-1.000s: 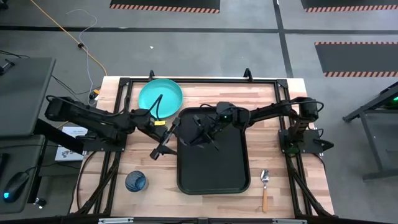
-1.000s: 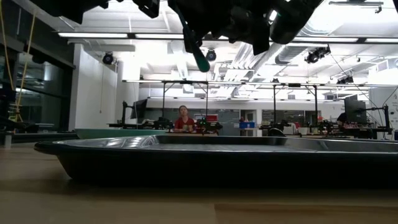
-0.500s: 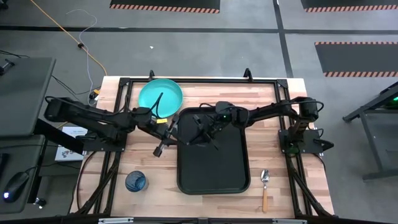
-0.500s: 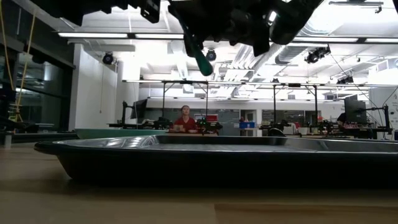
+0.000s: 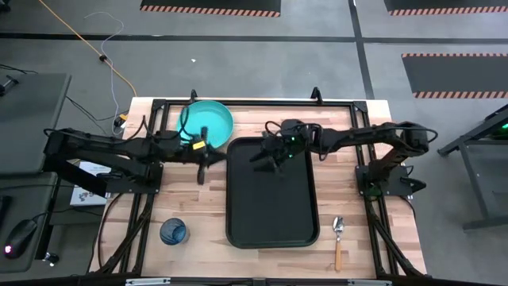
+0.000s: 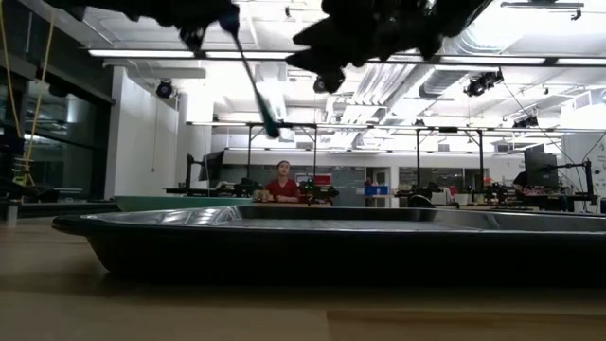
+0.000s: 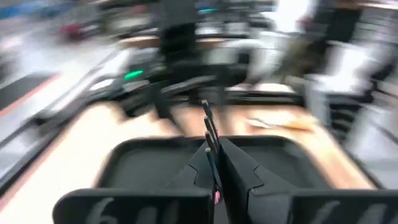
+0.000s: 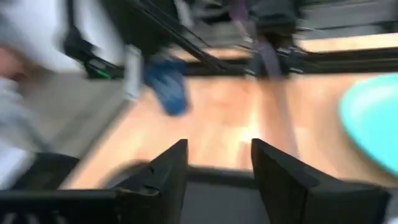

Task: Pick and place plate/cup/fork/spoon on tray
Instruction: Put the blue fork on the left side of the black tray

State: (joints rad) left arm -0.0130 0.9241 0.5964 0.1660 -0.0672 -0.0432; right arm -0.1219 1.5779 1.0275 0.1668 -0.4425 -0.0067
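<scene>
The black tray [image 5: 270,214] lies mid-table. My left gripper [image 5: 201,156] hovers just beyond the tray's far-left corner, shut on the slim fork [image 6: 252,78], which hangs below it. My right gripper [image 5: 265,156] stands open over the tray's far end, its fingers [image 8: 168,168] with nothing between them. The teal plate [image 5: 205,121] rests flat at the far left of the table. The dark blue cup [image 5: 173,232] stands near the front left, and the spoon [image 5: 337,237] lies right of the tray. My left gripper pinches the fork's upper end [image 6: 233,23] between its two fingers. The slim shaft [image 7: 208,127] sticks out past the fingertips. The fork hangs tilted, its thicker handle end [image 6: 270,127] lowest, clear of the tray and the table.
A black frame [image 5: 254,102] runs around the wooden tabletop. The tray's raised rim [image 6: 284,223] fills the low view's foreground. Bare wood shows between the cup and the tray. A person sits in the room far behind the table.
The fork has passed from my right gripper to my left. My left gripper has carried it toward the table's far edge, off the tray, the fork still hanging tilted. My right gripper has let go and drawn back toward the tray's far end.
</scene>
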